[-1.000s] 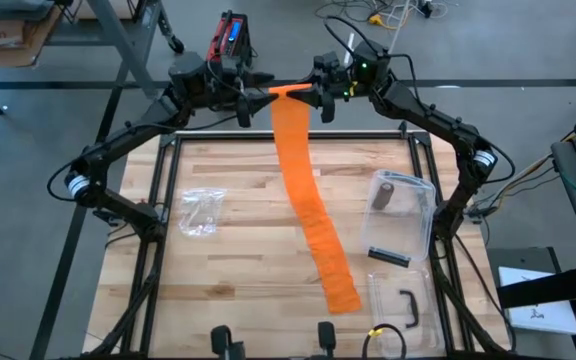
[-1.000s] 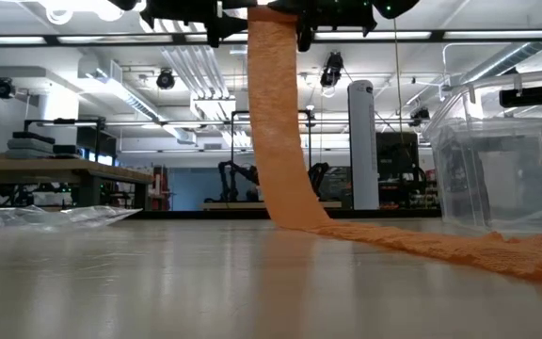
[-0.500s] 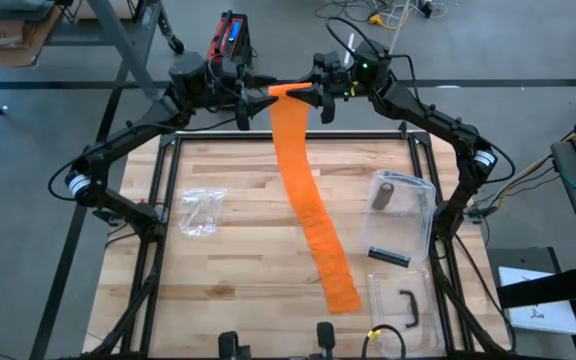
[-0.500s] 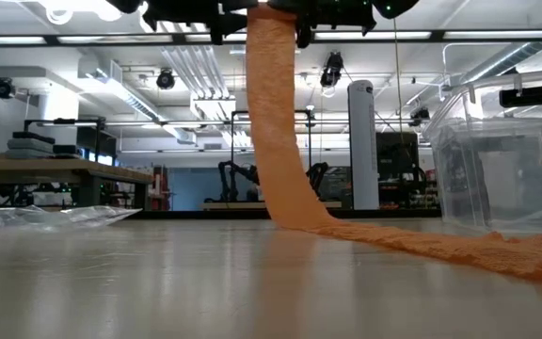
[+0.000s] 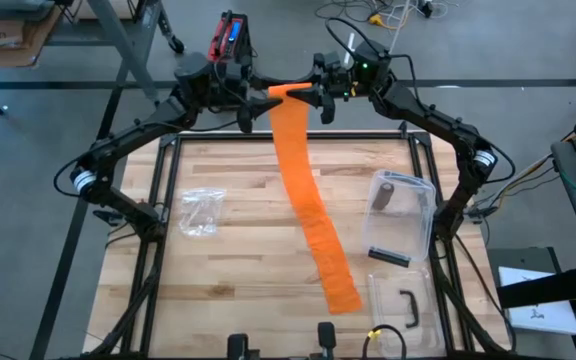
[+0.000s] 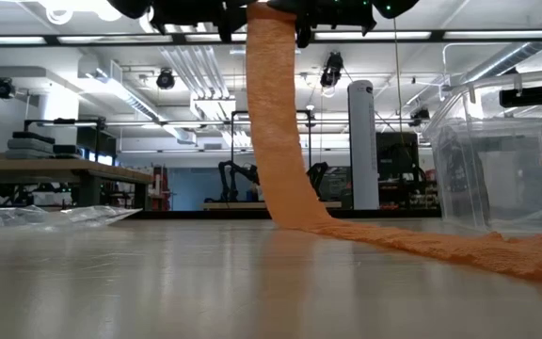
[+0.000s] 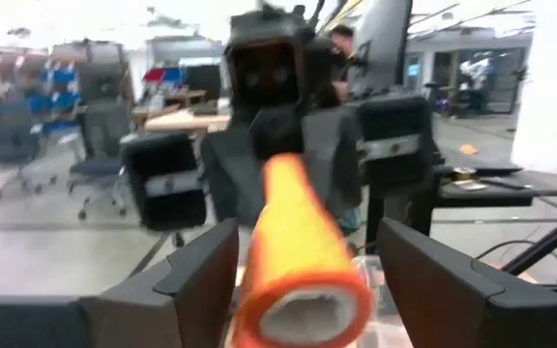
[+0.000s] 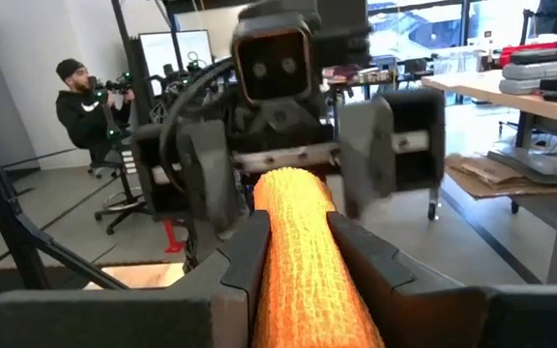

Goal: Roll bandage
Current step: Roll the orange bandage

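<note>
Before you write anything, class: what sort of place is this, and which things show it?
Most likely a robotics lab or workshop. Beyond the wooden table stand workbenches, another robot arm and office chairs, under bare ceiling pipes and strip lights.

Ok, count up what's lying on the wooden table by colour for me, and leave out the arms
Orange: 1, the bandage
Clear: 3, the plastic bag, the plastic container and its flat lid
Black: 2, the bar and the bent handle
Grey: 1, the cylinder in the container
Total: 7
</note>
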Available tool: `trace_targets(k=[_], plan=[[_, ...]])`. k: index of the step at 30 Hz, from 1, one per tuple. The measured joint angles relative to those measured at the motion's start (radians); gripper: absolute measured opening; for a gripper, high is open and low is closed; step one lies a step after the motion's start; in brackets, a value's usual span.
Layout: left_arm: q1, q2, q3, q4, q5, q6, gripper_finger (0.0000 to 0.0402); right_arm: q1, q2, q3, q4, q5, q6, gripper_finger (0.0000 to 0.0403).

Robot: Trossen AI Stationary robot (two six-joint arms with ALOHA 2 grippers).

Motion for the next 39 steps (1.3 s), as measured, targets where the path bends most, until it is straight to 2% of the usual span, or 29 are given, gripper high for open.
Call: trace_targets(k=[18, 27, 29, 32, 39], plan=[[0.000, -0.001, -0.001, -0.007, -0.003, -0.024, 0.0148, 0.002, 0.000, 0.000, 0.004, 0.000, -0.001, 0.0085], [-0.001, -0.001, -0.001, -0.006, -0.003, 0.032, 0.0047, 0.002, 0.000, 0.000, 0.006, -0.001, 0.009, 0.0094], [-0.002, -0.001, -0.001, -0.006, -0.003, 0.041, 0.0030, 0.002, 0.000, 0.000, 0.007, -0.007, 0.037, 0.0106], [-0.002, -0.001, -0.001, -0.005, -0.002, 0.050, 0.0026, 0.001, -0.005, 0.000, 0.005, -0.016, 0.094, 0.0140], [-0.004, -0.036, -0.002, 0.002, 0.001, 0.123, 0.0049, -0.020, -0.042, 0.002, 0.003, -0.088, 0.157, 0.0241]])
